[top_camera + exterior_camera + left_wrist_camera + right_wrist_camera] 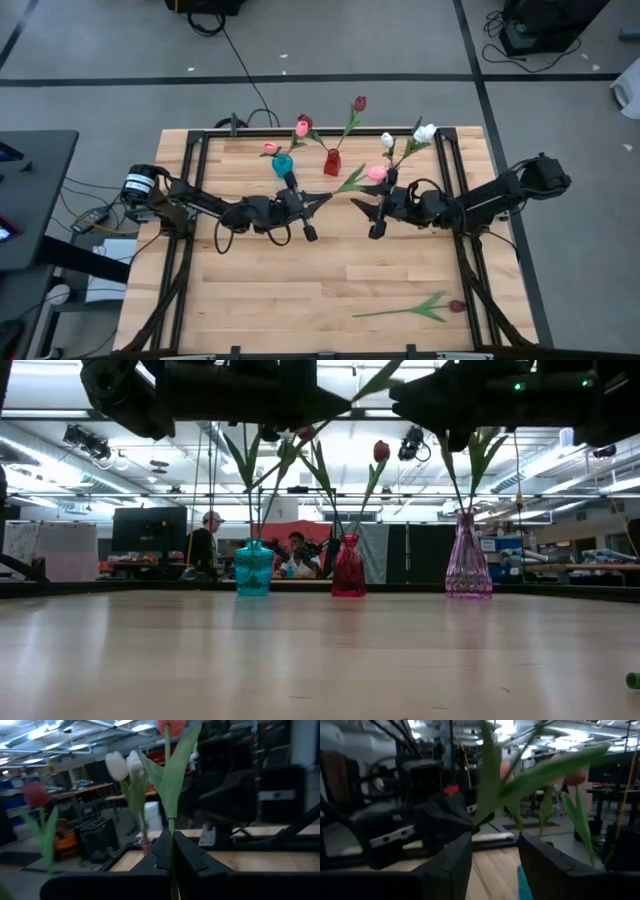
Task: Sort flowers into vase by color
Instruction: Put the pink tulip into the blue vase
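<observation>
My left gripper (pixel 322 198) hangs above the table's middle, shut on a pink flower (pixel 377 172) whose head and leaf (pixel 350 180) reach right and far. Facing it from the right, my right gripper (pixel 358 204) is open, its fingers (pixel 455 865) just short of the leaf (pixel 540 770). Three vases stand in a row at the far side. The teal vase (pixel 253 568) holds pink flowers (pixel 303 127). The red vase (pixel 348 565) holds a dark red flower (pixel 359 103). The purple vase (pixel 467 555) holds white flowers (pixel 425 132). My left gripper pinches the pink flower's thin green stem (pixel 171 851) between its two fingers, below the leaf. The stem runs along the fingers and out past their tips. The flower rises tilted beyond them, head uppermost, lifted clear of the table.
One dark red flower (pixel 457 305) lies flat on the wooden table (pixel 250 300) near its front right corner, its stem (pixel 395 312) pointing left. A black frame (pixel 195 170) borders the table's sides. Beyond the far edge a person (pixel 205 545) stands in the room.
</observation>
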Controlling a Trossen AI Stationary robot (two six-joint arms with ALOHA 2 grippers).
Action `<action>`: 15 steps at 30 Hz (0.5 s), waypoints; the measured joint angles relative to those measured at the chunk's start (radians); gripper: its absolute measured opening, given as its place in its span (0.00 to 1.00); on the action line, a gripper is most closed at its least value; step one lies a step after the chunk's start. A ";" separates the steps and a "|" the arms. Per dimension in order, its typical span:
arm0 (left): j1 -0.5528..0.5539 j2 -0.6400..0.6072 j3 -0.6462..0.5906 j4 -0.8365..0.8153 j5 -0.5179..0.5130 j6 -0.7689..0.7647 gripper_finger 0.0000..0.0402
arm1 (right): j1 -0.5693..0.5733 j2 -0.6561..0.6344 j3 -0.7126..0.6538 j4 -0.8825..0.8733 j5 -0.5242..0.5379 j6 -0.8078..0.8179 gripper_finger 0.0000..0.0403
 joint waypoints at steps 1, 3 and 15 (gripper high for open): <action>0.000 0.000 0.000 0.009 0.010 0.000 0.02 | -0.007 0.014 0.000 0.024 -0.013 0.007 0.46; 0.000 0.000 0.000 0.017 0.014 -0.001 0.02 | -0.018 0.041 0.000 0.067 -0.043 0.019 0.50; 0.000 0.000 0.021 0.039 0.132 -0.032 0.02 | -0.051 0.185 0.068 0.234 -0.278 -0.006 0.56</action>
